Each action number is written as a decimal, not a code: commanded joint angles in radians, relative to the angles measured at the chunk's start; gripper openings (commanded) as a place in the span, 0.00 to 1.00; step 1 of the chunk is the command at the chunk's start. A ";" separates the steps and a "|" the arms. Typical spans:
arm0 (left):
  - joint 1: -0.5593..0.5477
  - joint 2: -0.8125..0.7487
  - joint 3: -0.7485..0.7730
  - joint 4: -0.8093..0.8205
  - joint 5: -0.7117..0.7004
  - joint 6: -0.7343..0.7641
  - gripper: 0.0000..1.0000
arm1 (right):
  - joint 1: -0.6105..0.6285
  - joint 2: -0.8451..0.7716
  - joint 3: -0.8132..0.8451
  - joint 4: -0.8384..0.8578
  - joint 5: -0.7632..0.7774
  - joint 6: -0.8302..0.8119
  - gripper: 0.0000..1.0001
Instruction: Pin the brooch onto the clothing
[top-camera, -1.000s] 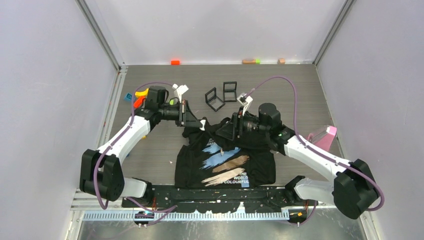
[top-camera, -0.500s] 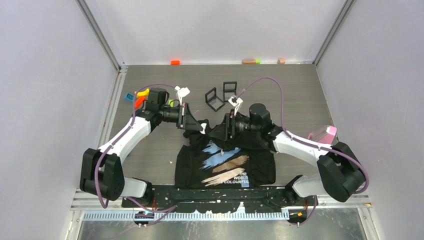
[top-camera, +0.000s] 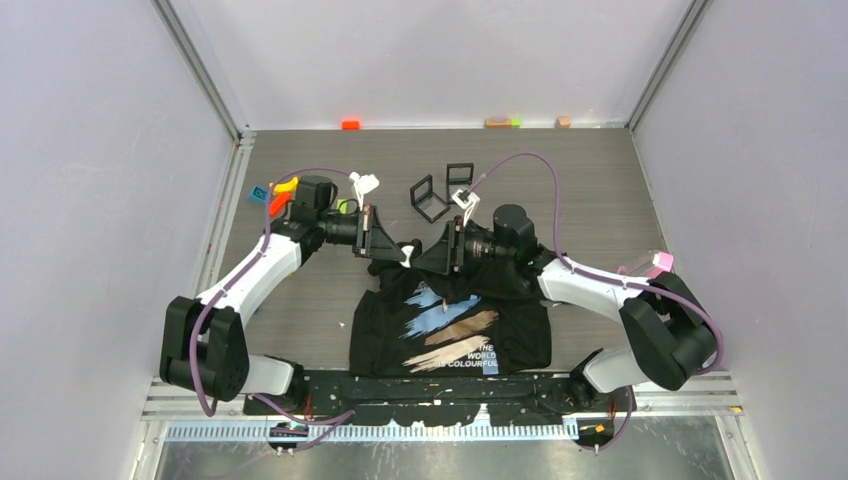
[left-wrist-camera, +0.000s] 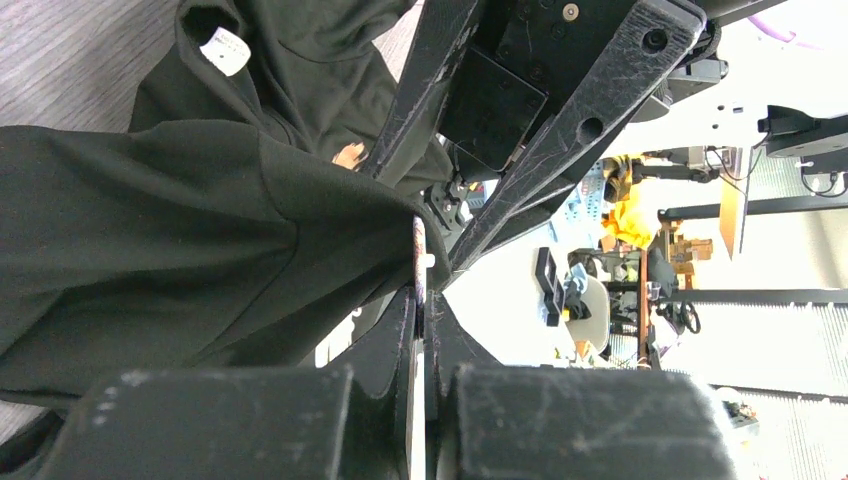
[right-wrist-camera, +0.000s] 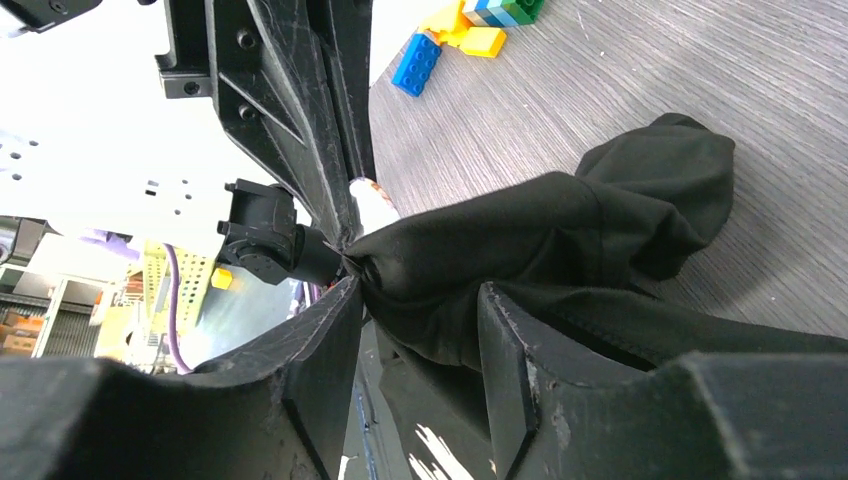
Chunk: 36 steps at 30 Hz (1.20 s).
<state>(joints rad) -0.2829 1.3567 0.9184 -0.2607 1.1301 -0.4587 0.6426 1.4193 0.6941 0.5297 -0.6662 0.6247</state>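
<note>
You're mid-pin here, not done. Your left hand (left-wrist-camera: 420, 300) is squeezed together on the brooch (left-wrist-camera: 419, 245), a small pale piece, and its tip sits right against a bunched fold near the collar of the black T-shirt (top-camera: 450, 335). Your right hand (right-wrist-camera: 415, 300) is still partly open, closing on that fold. The rest of the shirt lies flat, print up, by the near edge. I can't tell if the pin has gone through the cloth, so I'd count piercing and fastening as left to do. It's tight in there: the hands are tip to tip, two black frames (top-camera: 440, 190) sit just behind them, and a pink block (top-camera: 650, 268) is beside your right arm. Most room is past the frames.
</note>
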 joint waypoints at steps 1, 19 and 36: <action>0.001 -0.007 -0.003 0.041 0.050 -0.006 0.00 | 0.006 0.013 0.050 0.103 0.005 0.034 0.50; -0.015 -0.017 -0.012 0.077 0.084 -0.020 0.00 | 0.006 0.055 0.067 0.148 -0.011 0.100 0.35; -0.035 -0.049 -0.015 0.095 0.071 -0.012 0.00 | 0.002 0.079 0.057 0.124 0.080 0.116 0.13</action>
<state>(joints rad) -0.2920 1.3548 0.8986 -0.2054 1.1278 -0.4618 0.6468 1.4994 0.7330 0.6243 -0.7223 0.7631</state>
